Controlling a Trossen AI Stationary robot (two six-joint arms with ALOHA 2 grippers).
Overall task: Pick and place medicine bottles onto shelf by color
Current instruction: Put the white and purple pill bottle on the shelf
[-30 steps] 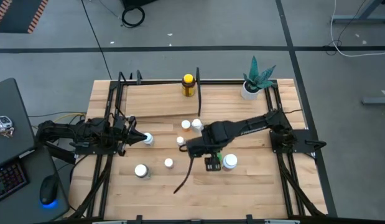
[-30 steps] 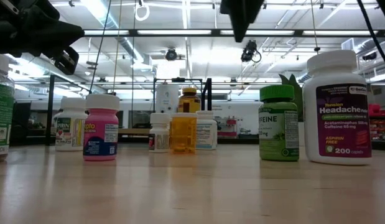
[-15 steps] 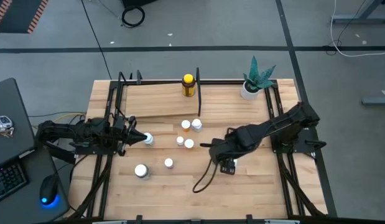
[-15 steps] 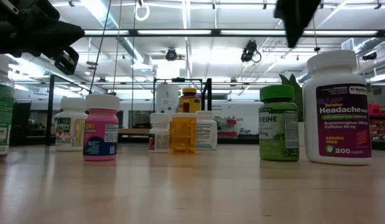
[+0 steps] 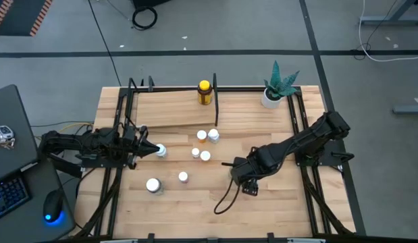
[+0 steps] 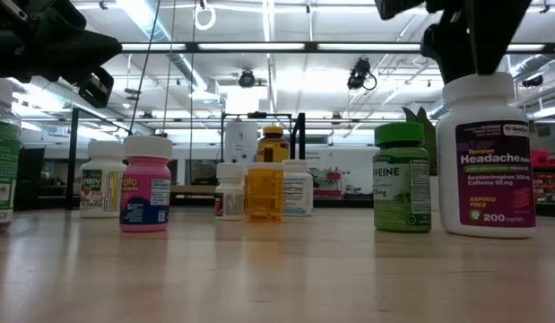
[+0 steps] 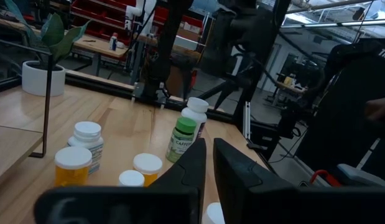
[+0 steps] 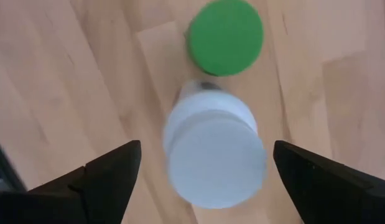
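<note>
My right gripper (image 8: pixel 204 152) points straight down, open, over a large white-capped medicine bottle (image 8: pixel 215 158); its fingers stand on either side of the cap, above it and not touching. A green-capped bottle (image 8: pixel 225 36) stands right beside that one. In the low view the gripper (image 6: pixel 465 36) hangs just above the white bottle (image 6: pixel 486 157) and the green bottle (image 6: pixel 403 178). My left gripper (image 5: pixel 151 149) waits level and shut at the table's left, above a small white bottle (image 5: pixel 161 150). The shelf (image 5: pixel 171 108) lies at the far side, with an amber yellow-capped bottle (image 5: pixel 204 92) standing on it.
Several small bottles stand mid-table: an orange one (image 5: pixel 202 136), white ones (image 5: pixel 213 135), (image 5: pixel 205 156), (image 5: pixel 183 177), and a larger white one (image 5: pixel 153 185) near left. A potted plant (image 5: pixel 276 88) stands at the far right corner. A black rod frame (image 5: pixel 303 135) borders the table.
My right gripper has travelled from mid-table toward the right edge and come down. It now covers the large white bottle and the green one in the high view, and hangs close above the white cap in the low view.
</note>
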